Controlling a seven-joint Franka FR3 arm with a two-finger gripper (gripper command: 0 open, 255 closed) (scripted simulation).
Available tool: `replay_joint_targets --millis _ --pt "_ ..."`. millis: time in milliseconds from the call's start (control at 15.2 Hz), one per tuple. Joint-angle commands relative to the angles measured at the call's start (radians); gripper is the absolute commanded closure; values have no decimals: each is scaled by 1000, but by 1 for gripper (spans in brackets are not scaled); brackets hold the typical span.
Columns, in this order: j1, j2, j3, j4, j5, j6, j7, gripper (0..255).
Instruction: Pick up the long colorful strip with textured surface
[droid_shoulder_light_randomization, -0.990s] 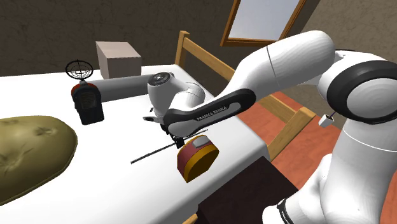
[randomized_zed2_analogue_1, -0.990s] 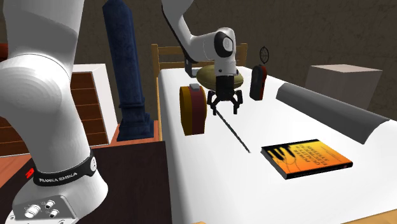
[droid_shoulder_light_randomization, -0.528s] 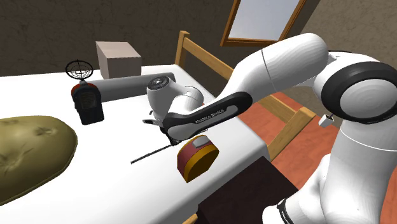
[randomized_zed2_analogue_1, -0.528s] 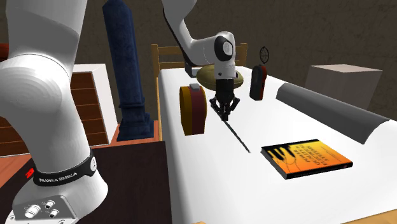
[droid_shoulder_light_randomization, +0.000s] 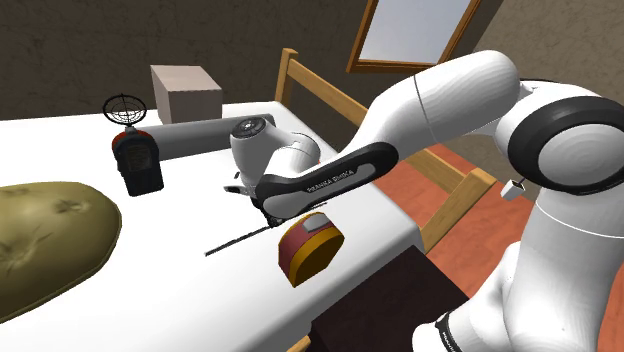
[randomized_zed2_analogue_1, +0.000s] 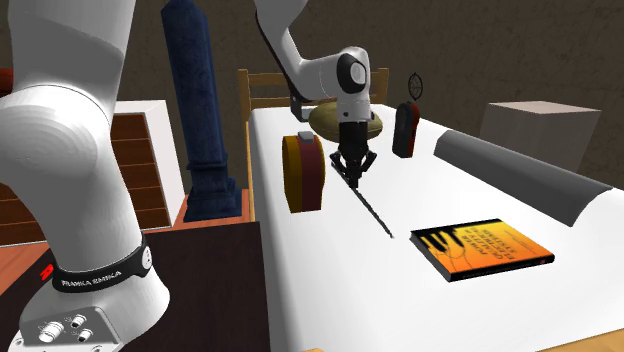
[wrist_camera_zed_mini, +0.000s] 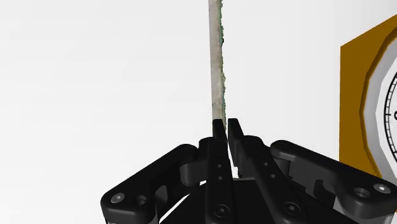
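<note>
A white bed (randomized_zed2_analogue_1: 330, 290) holds a round red-and-orange clock (randomized_zed2_analogue_1: 303, 172). Just beside the clock, the black gripper (randomized_zed2_analogue_1: 352, 172) pinches the thin strip (randomized_zed2_analogue_1: 372, 208) near its middle. A slow, straight lift likely suits this near-middle grip best.

The arm (droid_shoulder_light_randomization: 440, 100) hides part of the strip's middle.

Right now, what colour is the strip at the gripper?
The strip looks pale grey with a green-flecked edge; clearest in wrist view.
</note>
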Motion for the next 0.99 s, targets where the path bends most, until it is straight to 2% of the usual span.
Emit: replay_joint_targets --millis 0,924 --pt "-2 -19 3 0 7 -18 -8 255" --pt "-8 -117 16 38 48 -145 -56 255"
